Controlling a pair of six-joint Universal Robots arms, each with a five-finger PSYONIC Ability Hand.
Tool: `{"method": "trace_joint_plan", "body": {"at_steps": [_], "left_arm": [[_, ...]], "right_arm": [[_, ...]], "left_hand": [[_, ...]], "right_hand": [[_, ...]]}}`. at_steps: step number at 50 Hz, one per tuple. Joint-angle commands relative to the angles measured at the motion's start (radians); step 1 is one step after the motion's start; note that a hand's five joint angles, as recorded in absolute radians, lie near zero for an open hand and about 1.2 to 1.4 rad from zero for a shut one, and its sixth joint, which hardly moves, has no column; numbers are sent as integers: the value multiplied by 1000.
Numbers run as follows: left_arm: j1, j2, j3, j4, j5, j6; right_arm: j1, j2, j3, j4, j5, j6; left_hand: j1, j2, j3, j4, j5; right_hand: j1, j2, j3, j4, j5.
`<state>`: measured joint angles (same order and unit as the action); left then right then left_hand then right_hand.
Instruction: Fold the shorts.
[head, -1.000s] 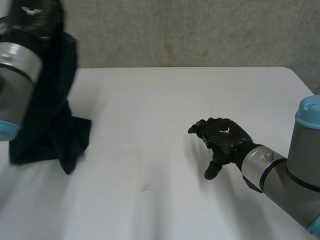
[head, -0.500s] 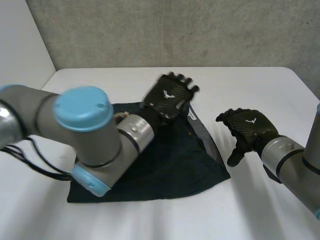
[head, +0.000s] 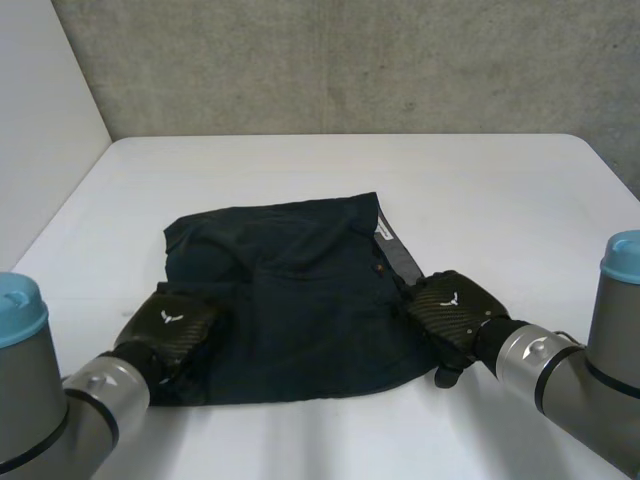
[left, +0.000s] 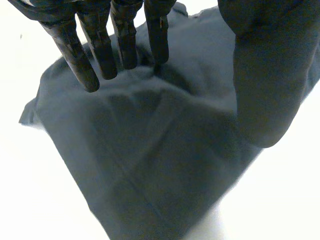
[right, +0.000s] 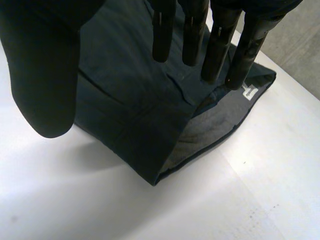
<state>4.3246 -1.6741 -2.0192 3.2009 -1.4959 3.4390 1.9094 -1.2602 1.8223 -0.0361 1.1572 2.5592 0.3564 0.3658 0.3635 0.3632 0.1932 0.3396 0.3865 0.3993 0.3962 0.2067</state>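
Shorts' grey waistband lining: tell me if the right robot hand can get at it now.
Likely yes: the right robot hand hangs open over that edge of the shorts, fingers just above the grey lining, nothing between.

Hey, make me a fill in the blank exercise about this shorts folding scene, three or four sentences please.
The left hand sits at the near ____ corner of the shorts.
The right hand is at the shorts' ____ edge.
Both hands' fingers are ____, not curled.
The shorts lie on a table coloured ____.
Missing words: left, right, straight, white.
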Motion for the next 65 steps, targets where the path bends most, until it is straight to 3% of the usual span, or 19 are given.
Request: {"method": "trace_joint_plan", "body": {"at_steps": [1, 7, 11, 27, 36, 40, 41, 43, 50, 55, 59, 65], "left_arm": [[46, 69, -67, 2, 14, -11], [46, 91, -101, 2, 19, -6], [47, 88, -119, 4, 19, -6], [83, 45, -176, 123, 17, 0], [83, -44, -150, 172, 14, 63], [83, -78, -138, 192, 13, 86], [84, -82, -130, 195, 14, 89], [84, -82, -121, 200, 14, 89], [86, -85, -12, 200, 29, 89], [95, -139, 109, 160, 69, 92], [104, -246, 204, 74, 100, 94], [121, -332, 315, -53, 106, 92]], "right_arm": [[-1, 91, -18, -86, 2, -7], [-1, 128, -37, -153, 1, -4], [-3, 150, -52, -159, 1, 4], [-13, 125, -51, -153, 51, 188], [-1, 122, -54, -151, 82, 243], [-1, 122, -54, -150, 82, 242], [-1, 122, -54, -148, 84, 242], [-1, 122, -54, -145, 82, 239], [2, 94, -78, -48, 64, 226], [3, 74, -92, 7, 42, 146], [4, 74, -81, 4, 10, 40], [-3, 87, -80, 2, -11, -34]], "left_hand": [[83, 74, 76, 76, 72], [83, 74, 76, 76, 72], [86, 77, 79, 79, 75], [277, 267, 270, 270, 266], [380, 370, 373, 373, 368], [526, 517, 519, 519, 515], [768, 758, 761, 761, 756], [1039, 1029, 1032, 1032, 1027], [1040, 1030, 1033, 1033, 1029], [1040, 1030, 1033, 1033, 1029], [1040, 1030, 1033, 1033, 1029], [1040, 1030, 1033, 1033, 1029]], "right_hand": [[194, 147, 135, 138, 153], [582, 535, 522, 525, 540], [1055, 1009, 996, 999, 1014], [1057, 1010, 997, 1000, 1015], [1057, 1010, 997, 1000, 1015], [1057, 1010, 997, 1000, 1015], [1057, 1010, 997, 1000, 1015], [1057, 1010, 997, 1000, 1015], [1057, 1010, 997, 1000, 1015], [402, 355, 342, 345, 360], [186, 140, 127, 130, 145], [145, 98, 85, 88, 103]]}}
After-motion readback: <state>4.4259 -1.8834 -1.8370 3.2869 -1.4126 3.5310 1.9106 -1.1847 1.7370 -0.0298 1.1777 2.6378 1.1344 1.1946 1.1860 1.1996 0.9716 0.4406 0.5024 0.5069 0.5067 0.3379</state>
